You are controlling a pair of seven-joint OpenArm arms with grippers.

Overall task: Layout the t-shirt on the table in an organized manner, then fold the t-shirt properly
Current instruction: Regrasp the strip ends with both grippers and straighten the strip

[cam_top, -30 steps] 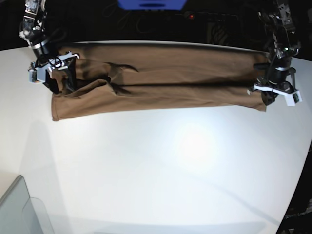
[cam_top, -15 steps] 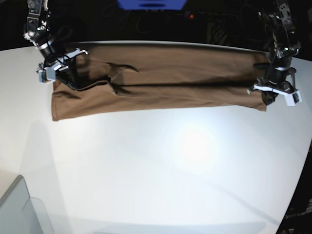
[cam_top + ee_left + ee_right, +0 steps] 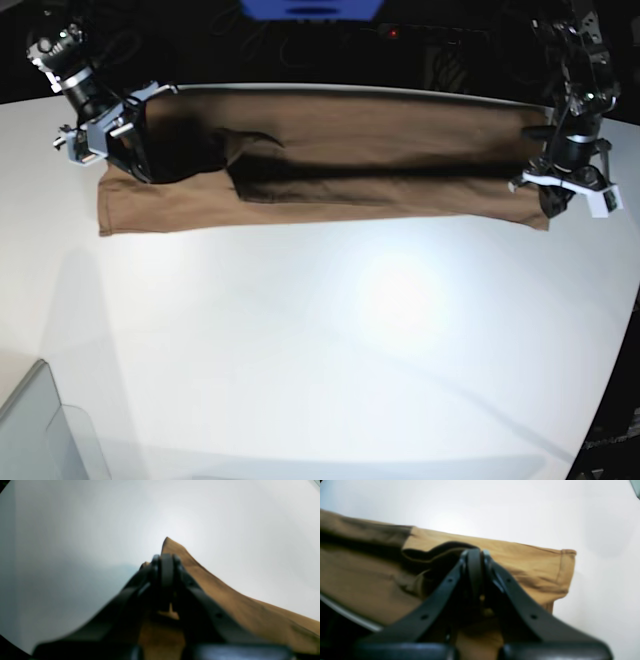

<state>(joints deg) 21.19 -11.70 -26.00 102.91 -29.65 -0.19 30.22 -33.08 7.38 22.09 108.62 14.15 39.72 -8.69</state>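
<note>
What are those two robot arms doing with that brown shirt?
They are folding it. The t-shirt lies stretched in a long band across the far side of the white table. The left gripper pinches one end, and the right gripper is shut on the other end, lifting a layer of cloth there.

No text, label, brand, number or sign could be read anywhere in these views; the t-shirt (image 3: 330,160) showed plain brown cloth.

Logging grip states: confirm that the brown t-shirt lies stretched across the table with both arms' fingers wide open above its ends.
Wrong about the fingers. Both wrist views show the left gripper and right gripper shut on the t-shirt, which does lie stretched across the table.
</note>
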